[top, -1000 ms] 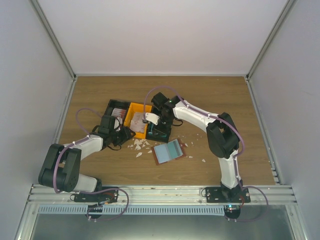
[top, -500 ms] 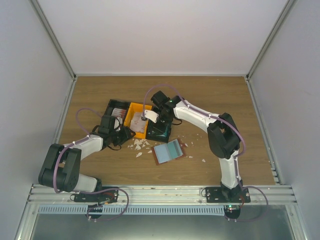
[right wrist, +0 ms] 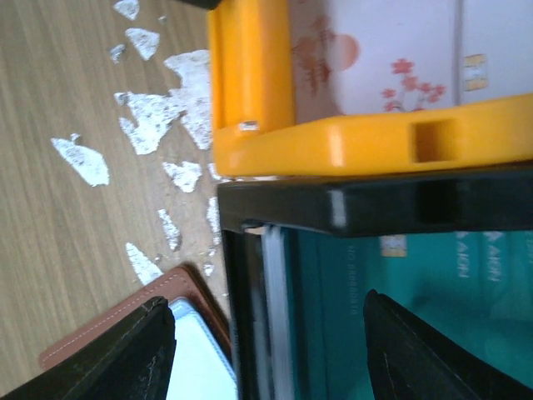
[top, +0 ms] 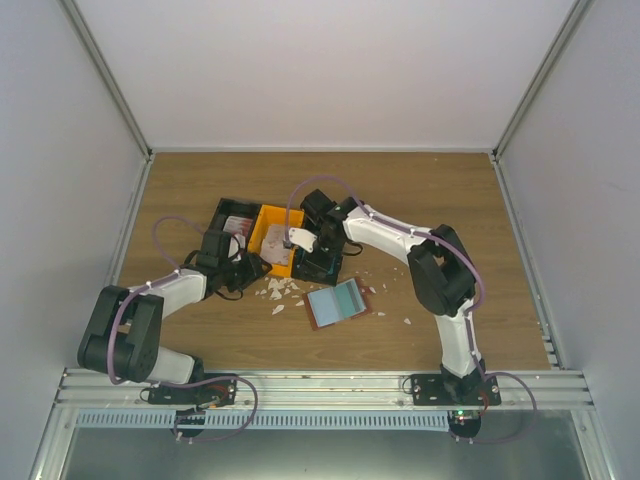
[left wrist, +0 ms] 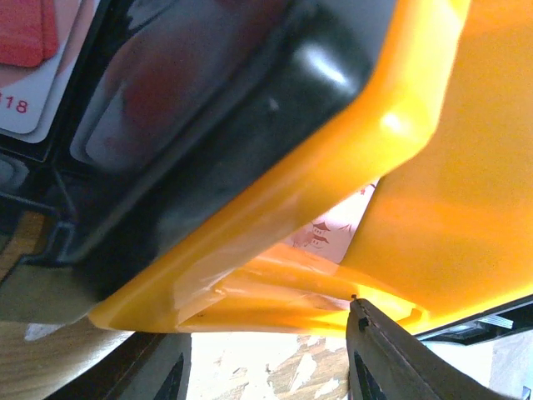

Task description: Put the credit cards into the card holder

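From above, the right gripper (top: 315, 262) has come down a little and spread its jaws over the last second, and it now hangs over the right black bin (top: 327, 272). I take this as the opening before picking a card, not a release. The card holder (top: 342, 318) lies open on the table (top: 420, 190) just in front of that bin, near white scraps (top: 280, 290), with teal showing inside it (so at least one card seems to be stowed already). The left gripper (top: 252, 265) sits at the near corner of the orange bin (top: 272, 228), and the left black bin (top: 228, 212) is beyond it. The left wrist view is filled by the orange bin's rim. One finger (left wrist: 400, 358) meets the rim, but I cannot tell whether the jaws clamp it. A white card (left wrist: 33, 50) with red print lies in the black bin behind. In the right wrist view the fingers (right wrist: 416, 350) stand wide apart with nothing between them. Teal cards (right wrist: 400, 275) are stacked in the black bin below, a pale card (right wrist: 375, 50) with a red sun and blossoms lies in the orange bin, and the holder's brown edge is at lower left.
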Controlling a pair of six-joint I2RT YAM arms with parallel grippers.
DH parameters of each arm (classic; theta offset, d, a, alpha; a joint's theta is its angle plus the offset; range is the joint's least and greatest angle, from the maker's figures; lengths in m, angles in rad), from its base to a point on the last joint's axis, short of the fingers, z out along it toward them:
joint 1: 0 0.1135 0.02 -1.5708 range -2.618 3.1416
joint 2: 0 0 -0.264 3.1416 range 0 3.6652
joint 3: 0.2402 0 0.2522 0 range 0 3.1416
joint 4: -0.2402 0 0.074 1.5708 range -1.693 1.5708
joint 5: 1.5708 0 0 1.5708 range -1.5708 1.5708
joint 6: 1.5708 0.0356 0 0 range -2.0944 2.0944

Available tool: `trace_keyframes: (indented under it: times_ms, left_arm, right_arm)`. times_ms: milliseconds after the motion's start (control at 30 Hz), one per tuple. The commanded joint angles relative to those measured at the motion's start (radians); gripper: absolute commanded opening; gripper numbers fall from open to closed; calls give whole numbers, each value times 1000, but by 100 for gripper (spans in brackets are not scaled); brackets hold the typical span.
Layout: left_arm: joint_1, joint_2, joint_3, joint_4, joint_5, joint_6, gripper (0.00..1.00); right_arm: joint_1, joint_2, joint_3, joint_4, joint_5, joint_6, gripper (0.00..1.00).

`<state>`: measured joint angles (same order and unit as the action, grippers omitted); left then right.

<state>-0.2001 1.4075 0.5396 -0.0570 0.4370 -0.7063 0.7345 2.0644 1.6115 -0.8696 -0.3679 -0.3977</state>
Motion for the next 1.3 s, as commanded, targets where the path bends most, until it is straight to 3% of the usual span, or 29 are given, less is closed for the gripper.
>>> trace_keyframes:
  times_ms: [0, 167, 1267]
  left_arm:
    - [2, 19, 21, 83, -1, 4, 52]
    - [3, 19, 23, 81, -2, 5, 52]
    - [3, 17, 25, 69, -14, 13, 51]
  right_arm:
    - [23, 19, -9, -27, -65, -35, 62]
    - [28, 24, -17, -55, -108, -54, 50]
    - [2, -66, -42, -39, -71, -38, 20]
